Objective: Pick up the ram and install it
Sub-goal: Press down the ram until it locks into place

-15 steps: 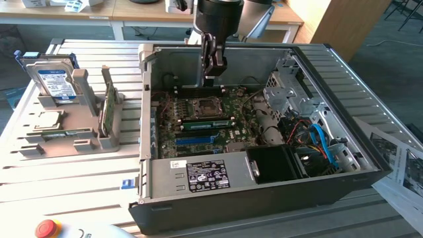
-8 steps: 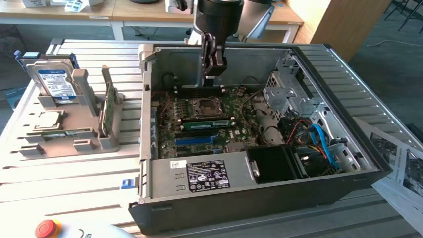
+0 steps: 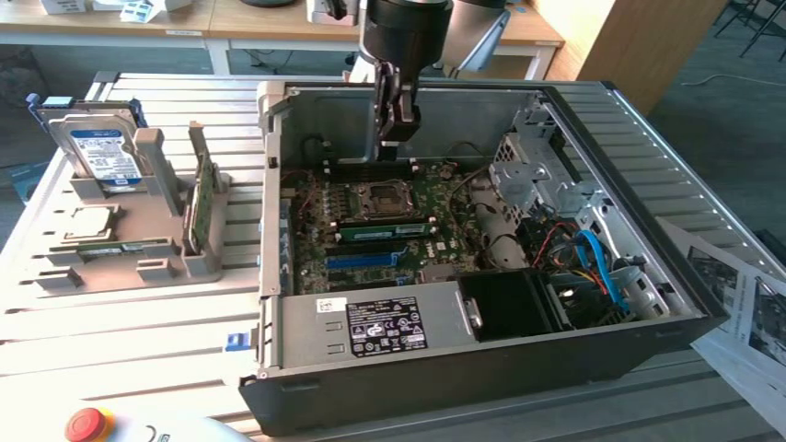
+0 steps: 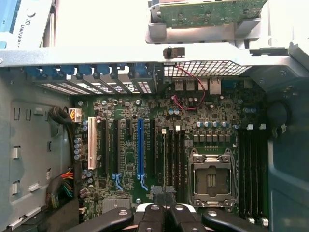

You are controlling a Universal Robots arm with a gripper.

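Note:
A ram stick (image 3: 197, 198), green and narrow, stands on edge in the grey holder (image 3: 147, 230) to the exterior view's left of the open PC case. In the wrist view the holder's larger green card sits beyond the case wall. My gripper (image 3: 396, 120) hangs inside the case above the motherboard's far part, well apart from that ram. Its fingers (image 4: 164, 198) are shut with nothing between them. They hover over the black memory slots (image 4: 176, 154) beside the empty CPU socket (image 4: 211, 181). A green strip (image 3: 383, 230) lies along the slots just in front of the socket (image 3: 375, 198).
The holder also carries a silver hard drive (image 3: 98, 152) with a blue-white label and a square CPU chip (image 3: 86, 221). The case walls (image 3: 276, 184), a drive cage (image 3: 528, 175), cables (image 3: 590, 253) and the power supply (image 3: 381, 322) crowd the motherboard. A red button (image 3: 86, 424) sits at the table's front.

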